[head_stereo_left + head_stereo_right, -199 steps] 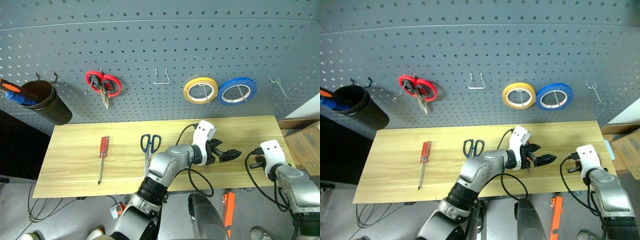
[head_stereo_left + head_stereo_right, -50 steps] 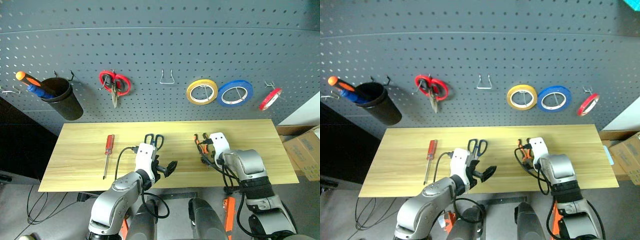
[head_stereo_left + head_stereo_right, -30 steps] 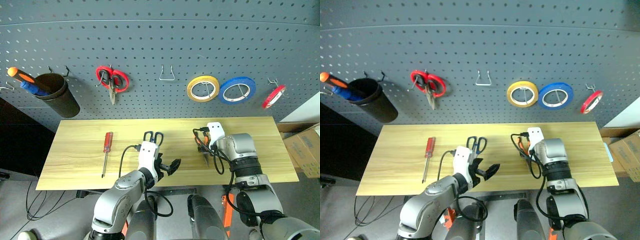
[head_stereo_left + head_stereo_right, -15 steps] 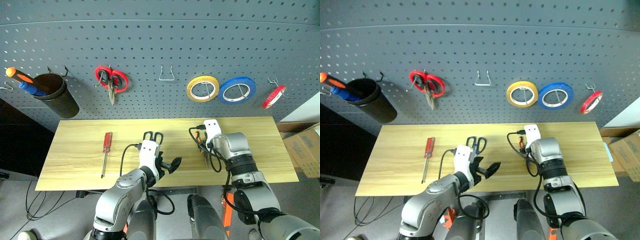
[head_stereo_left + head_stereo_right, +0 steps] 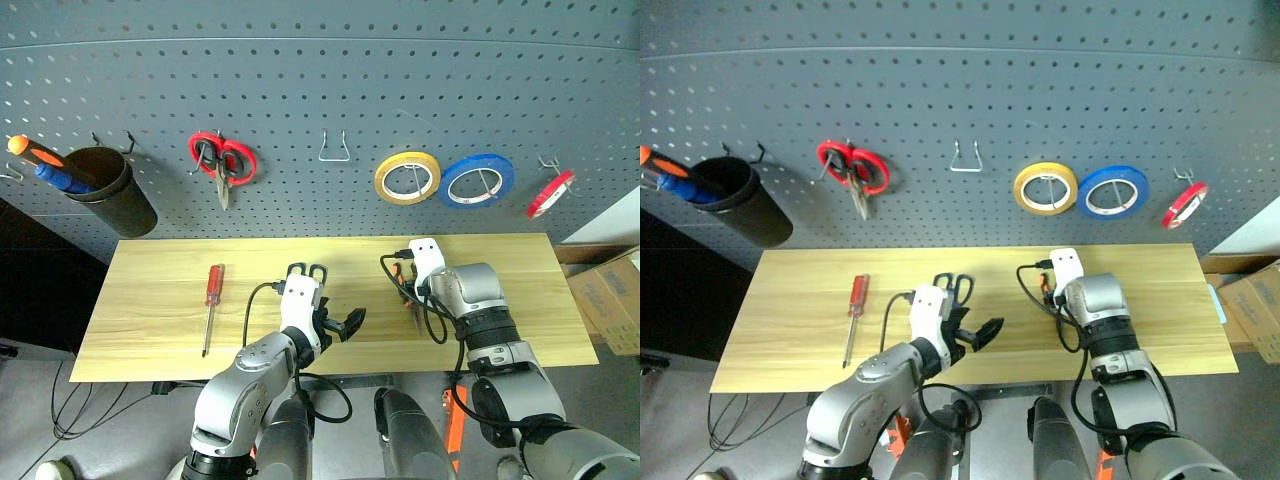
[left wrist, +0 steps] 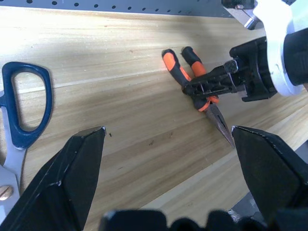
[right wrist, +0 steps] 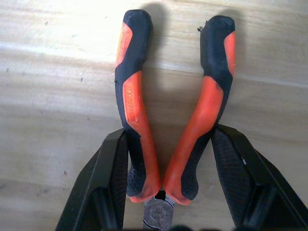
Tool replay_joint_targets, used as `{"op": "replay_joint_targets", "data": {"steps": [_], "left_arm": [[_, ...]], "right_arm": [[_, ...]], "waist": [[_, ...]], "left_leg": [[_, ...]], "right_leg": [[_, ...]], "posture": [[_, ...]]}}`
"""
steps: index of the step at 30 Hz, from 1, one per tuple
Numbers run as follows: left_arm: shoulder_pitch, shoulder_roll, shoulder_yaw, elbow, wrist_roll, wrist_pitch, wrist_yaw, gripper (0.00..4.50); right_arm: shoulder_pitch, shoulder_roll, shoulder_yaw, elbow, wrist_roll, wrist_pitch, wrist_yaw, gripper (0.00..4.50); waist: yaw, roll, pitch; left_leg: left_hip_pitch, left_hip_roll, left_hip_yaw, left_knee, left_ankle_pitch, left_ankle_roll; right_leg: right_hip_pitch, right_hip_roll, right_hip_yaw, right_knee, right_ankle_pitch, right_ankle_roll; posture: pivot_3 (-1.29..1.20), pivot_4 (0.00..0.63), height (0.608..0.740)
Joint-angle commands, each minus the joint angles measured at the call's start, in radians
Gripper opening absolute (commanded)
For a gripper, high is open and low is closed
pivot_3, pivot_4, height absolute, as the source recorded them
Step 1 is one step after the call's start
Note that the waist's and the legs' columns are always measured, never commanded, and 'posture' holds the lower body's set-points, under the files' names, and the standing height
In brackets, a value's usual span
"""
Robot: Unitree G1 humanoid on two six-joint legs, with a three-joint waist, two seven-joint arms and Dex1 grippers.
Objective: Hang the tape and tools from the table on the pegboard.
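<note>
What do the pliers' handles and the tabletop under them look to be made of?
The pliers: handles look like matte rubbery orange-and-black moulded grips, with stippled texture near the pivot; the nose is bare grey metal. The right gripper has its fingers against both handles. The table: light yellowish wood grain with a smooth finish; solid wood or laminate cannot be told.

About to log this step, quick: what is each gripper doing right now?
Left gripper: open, holding nothing, above the table.
Right gripper: shut on the pliers, fingers pressing both handles.
</note>
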Motion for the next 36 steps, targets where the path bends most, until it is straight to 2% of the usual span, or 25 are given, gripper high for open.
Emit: {"op": "replay_joint_targets", "data": {"steps": [1,4,11,16,21,26,36], "left_arm": [[-0.017,-0.019,-0.022,-0.022,-0.007,-0.018,0.0,4.5],[-0.03,-0.026,-0.025,-0.029,-0.014,-0.012,-0.004,4.5],[-0.07,-0.022,-0.027,-0.038,-0.021,-0.006,-0.017,4.5],[-0.093,-0.012,-0.004,-0.105,-0.049,0.028,-0.017,4.5],[-0.105,0.007,0.021,-0.159,-0.079,0.061,-0.01,4.5],[-0.142,0.026,0.064,-0.186,-0.109,0.077,-0.009,4.5],[-0.144,0.028,0.17,-0.261,-0.201,0.1,0.016,4.5]], "right_arm": [[0.062,-0.049,0.045,-0.102,0.024,0.005,0.081,2.19],[0.115,-0.107,0.072,-0.199,0.019,-0.028,0.117,2.19],[0.231,-0.151,0.078,-0.354,0.022,-0.148,0.159,2.19],[0.294,-0.148,0.025,-0.511,0.078,-0.205,0.199,2.19],[0.34,-0.15,-0.015,-0.587,0.12,-0.266,0.225,2.19],[0.345,-0.14,-0.039,-0.616,0.139,-0.338,0.229,2.19],[0.268,-0.022,-0.058,-0.647,0.193,-0.427,0.188,2.19]], "waist": [[0.001,0.0,0.0],[0.003,0.0,0.0],[0.004,0.0,-0.001],[0.002,0.001,-0.005],[0.006,0.001,-0.029],[0.008,0.002,-0.055],[0.006,0.003,-0.108]], "left_leg": [[-0.003,0.0,0.0,0.0,0.0,0.0],[-0.008,-0.001,0.0,0.0,0.0,0.0],[-0.011,-0.002,0.0,0.0,0.0,-0.001],[-0.011,-0.003,0.001,0.001,0.003,-0.005],[-0.012,-0.003,0.001,0.001,0.004,-0.007],[-0.012,-0.004,0.001,0.002,0.005,-0.009],[-0.004,-0.004,0.002,0.002,0.008,-0.011]], "right_leg": [[-0.002,0.0,0.0,0.0,0.001,-0.001],[-0.007,-0.001,0.0,0.001,0.003,-0.003],[-0.011,-0.001,0.0,0.001,0.003,-0.003],[-0.011,-0.002,0.0,0.001,0.004,-0.002],[-0.011,-0.002,0.0,0.001,0.004,-0.001],[-0.011,-0.001,0.0,0.001,0.005,-0.002],[-0.007,0.002,0.0,0.003,0.008,-0.005]], "posture": [[0.05,0.317,0.74],[0.04,0.301,0.74],[0.03,0.245,0.74],[0.03,0.201,0.74],[0.03,0.16,0.74],[0.03,0.12,0.74],[0.04,0.08,0.74]]}}
